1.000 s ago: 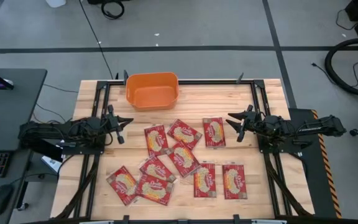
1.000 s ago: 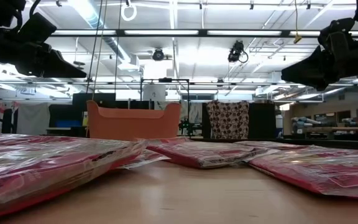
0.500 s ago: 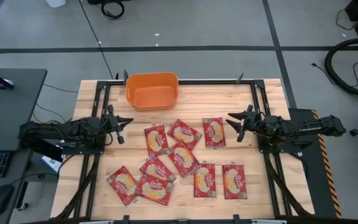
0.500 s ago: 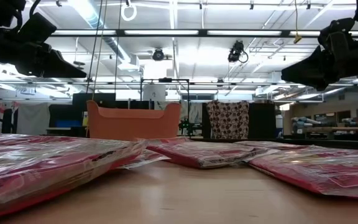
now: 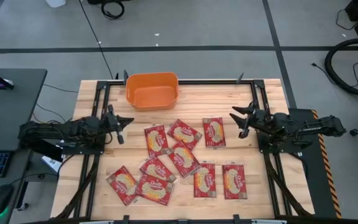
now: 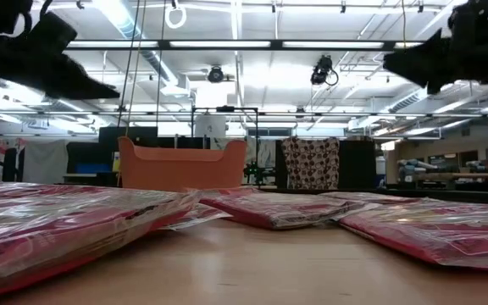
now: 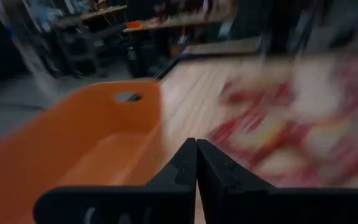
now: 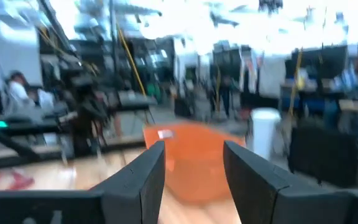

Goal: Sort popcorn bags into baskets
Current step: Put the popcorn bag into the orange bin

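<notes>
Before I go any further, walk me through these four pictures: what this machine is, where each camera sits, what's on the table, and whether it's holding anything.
This is a two-armed robot at a wooden table. One picture looks straight down from above; one looks level across the tabletop; the other two come from cameras on each arm's wrist, looking past that arm's own fingers.

From above, the left gripper sits on the left, fingers shut and empty. The right gripper sits on the right, fingers open and empty. Both hang above the table, touching nothing.

Nine red popcorn bags lie flat between them, some overlapping. The orange basket stands at the table's far edge with nothing in it, so no bag is sorted yet.
</notes>
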Robot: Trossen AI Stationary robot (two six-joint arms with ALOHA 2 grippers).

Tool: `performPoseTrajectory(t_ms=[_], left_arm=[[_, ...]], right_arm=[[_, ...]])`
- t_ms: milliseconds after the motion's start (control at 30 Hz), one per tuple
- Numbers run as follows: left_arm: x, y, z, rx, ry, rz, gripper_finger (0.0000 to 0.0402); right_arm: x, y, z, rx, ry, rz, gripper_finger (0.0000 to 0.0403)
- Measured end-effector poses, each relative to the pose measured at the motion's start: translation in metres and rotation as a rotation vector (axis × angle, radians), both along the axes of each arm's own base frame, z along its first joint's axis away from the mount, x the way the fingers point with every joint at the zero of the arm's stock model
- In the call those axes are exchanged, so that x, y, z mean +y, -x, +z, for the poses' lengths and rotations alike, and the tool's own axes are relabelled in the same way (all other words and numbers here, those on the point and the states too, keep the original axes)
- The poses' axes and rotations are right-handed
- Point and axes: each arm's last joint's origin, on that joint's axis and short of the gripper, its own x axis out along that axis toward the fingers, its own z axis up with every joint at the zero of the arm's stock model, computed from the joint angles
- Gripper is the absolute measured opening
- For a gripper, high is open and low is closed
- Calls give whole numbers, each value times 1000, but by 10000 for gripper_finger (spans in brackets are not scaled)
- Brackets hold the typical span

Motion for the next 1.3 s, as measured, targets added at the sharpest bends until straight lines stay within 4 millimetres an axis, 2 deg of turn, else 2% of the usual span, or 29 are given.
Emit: performPoseTrajectory(t_ms=[100, 200, 333, 533, 633, 767, 967, 1200, 1300], left_arm=[[-1, -2, 12, -165, 103, -41, 9], [-4, -2, 22, -317, 241, -122, 9], [-7, -1, 32, -427, 352, -271, 9], [-9, -2, 30, -396, 342, -311, 9], [-8, -1, 32, -425, 346, -289, 9], [-7, -3, 36, -462, 323, -268, 9], [-8, -14, 49, -567, 180, -306, 9], [-6, -35, 41, -497, 120, -212, 11], [-6, -41, 36, -457, 124, -194, 29]], right_arm=[[0, 1, 5, -54, -1, 18, 167], [0, 1, 4, -83, -80, 43, 167], [1, -1, 4, -87, -139, 86, 167], [1, -12, 14, 89, -144, 122, 167], [1, -20, 13, 193, -148, 121, 167], [1, -29, 3, 309, -148, 114, 167], [2, -41, -16, 470, -176, 119, 167], [2, -52, -38, 642, -189, 122, 167], [3, -59, -40, 720, -182, 132, 167]])
